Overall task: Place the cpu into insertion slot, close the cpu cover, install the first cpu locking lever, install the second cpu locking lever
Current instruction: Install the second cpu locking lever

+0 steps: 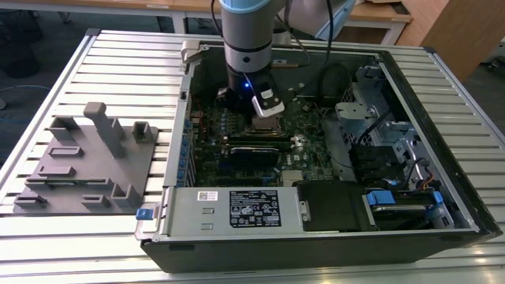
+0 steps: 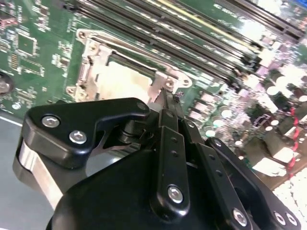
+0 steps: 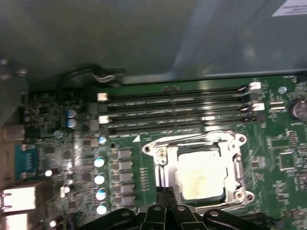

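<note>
The cpu (image 3: 199, 175) lies with its dull silver top up inside the insertion slot (image 3: 238, 165) on the green board, and it is also seen in the second wrist view (image 2: 122, 79). The silvery cpu cover (image 3: 163, 163) lies flat around the chip. A thin metal lever (image 3: 192, 140) runs along the slot's side towards the memory slots. My gripper (image 3: 162, 192) is shut, its tips at the slot's edge beside the cover (image 2: 160, 84). In the second wrist view the gripper (image 2: 166, 96) has its tips together at the frame; whether they touch it is unclear. In the exterior view the gripper (image 1: 264, 121) is low over the board.
The board sits in an open computer case (image 1: 442, 89) on a slatted table. Long black memory slots (image 3: 177, 112) run close beside the socket. A power supply (image 1: 236, 207) and drive bays (image 1: 394, 154) stand nearby. On the exterior view's left is a grey fixture plate (image 1: 87, 165).
</note>
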Action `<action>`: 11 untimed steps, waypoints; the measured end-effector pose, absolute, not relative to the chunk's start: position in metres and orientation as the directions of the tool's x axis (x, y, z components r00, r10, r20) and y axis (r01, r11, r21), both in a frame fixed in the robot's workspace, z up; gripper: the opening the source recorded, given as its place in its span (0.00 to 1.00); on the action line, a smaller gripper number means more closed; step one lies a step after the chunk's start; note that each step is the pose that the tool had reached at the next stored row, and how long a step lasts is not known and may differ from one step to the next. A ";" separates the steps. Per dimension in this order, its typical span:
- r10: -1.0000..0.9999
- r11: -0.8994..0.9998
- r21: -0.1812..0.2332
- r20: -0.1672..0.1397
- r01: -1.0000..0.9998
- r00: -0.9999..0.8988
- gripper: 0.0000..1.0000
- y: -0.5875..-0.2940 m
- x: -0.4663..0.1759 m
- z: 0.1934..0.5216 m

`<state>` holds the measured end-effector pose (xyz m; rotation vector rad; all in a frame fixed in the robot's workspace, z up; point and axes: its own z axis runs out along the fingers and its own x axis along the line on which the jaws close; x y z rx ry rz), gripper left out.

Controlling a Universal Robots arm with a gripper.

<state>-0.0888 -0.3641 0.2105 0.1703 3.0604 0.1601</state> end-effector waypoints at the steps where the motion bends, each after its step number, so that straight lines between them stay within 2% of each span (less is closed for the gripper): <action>1: 0.114 0.989 0.107 -0.066 0.107 -0.991 0.10 -0.364 -0.086 0.210; 11: 0.115 0.991 0.083 -0.069 0.109 -0.991 0.10 -0.355 -0.067 0.210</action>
